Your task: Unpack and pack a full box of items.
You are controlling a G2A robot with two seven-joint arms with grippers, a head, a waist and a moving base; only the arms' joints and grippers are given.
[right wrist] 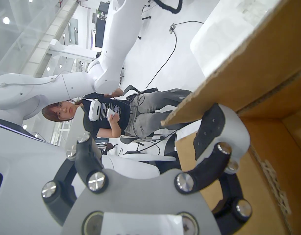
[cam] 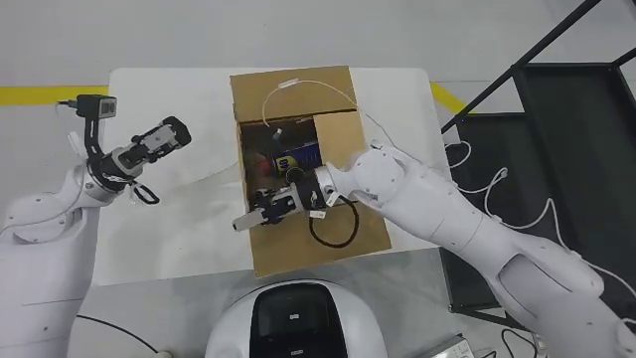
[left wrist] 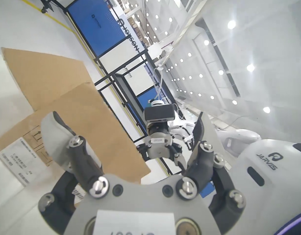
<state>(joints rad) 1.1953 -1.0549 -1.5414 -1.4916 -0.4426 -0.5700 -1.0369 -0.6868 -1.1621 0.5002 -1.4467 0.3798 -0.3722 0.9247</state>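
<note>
**Box** (cam: 298, 251) (left wrist: 74, 103) (right wrist: 275, 74): brown cardboard, sitting open at the middle of the white table (cam: 169, 244). Its near flap is lying flat toward the robot. A white printed label (left wrist: 15, 160) is showing on the side wall that faces the left arm.

**Right gripper** (cam: 250, 219) (right wrist: 145, 123): hanging over the box's near-left part, with the arm stretching across the opening from the right. The fingers are standing apart and gripping nothing. In the right wrist view a flap's corner is poking in between them, just beside the dark pad (right wrist: 209, 133). Whether pad and cardboard are touching cannot be told.

**Contents**: a blue item (cam: 301, 153) and a dark reddish item (cam: 260, 163) are lying inside the box beyond the right gripper. Both are too shadowed to name.

**White cord** (cam: 288, 88): trailing in a loop over the box's far flap.

**Left gripper** (cam: 177, 131) (left wrist: 126, 121): hanging above bare table to the left of the box, well apart from it. The fingers are spreading wide and holding nothing, and are pointing toward the box's side.
</note>
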